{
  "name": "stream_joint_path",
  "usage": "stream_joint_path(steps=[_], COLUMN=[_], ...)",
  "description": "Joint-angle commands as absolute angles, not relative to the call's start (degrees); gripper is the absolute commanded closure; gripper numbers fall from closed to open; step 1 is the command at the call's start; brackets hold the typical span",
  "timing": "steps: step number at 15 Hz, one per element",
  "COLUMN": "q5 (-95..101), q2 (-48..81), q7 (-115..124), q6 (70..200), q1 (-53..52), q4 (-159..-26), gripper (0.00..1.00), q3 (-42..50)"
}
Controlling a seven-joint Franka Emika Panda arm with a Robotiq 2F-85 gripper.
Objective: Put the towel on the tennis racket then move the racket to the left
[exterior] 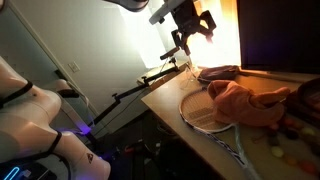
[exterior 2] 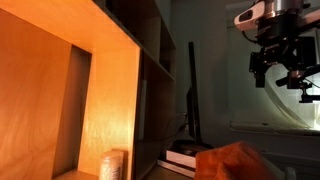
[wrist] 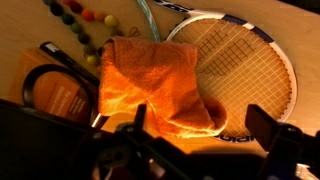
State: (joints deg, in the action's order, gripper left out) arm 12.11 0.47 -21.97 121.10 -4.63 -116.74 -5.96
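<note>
Gripper hovers high over the table, jaws spread wide, nothing held — towel lies crumpled partly over the tennis racket strings, rest on wood — prob. placement done, racket shift left pending.
</note>
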Motion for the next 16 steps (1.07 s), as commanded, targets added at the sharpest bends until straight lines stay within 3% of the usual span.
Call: stream_joint_path(steps=[1,16], q5=[14.3,17.0], q2=[-5.1,18.7], q7=[-18.6,-24.9], q6=[123.3,119.9], q1=[-5.6,-5.0], q4=[-122.7,-106.9], gripper=[0.0,0.0], q3=[-6.3,-5.6])
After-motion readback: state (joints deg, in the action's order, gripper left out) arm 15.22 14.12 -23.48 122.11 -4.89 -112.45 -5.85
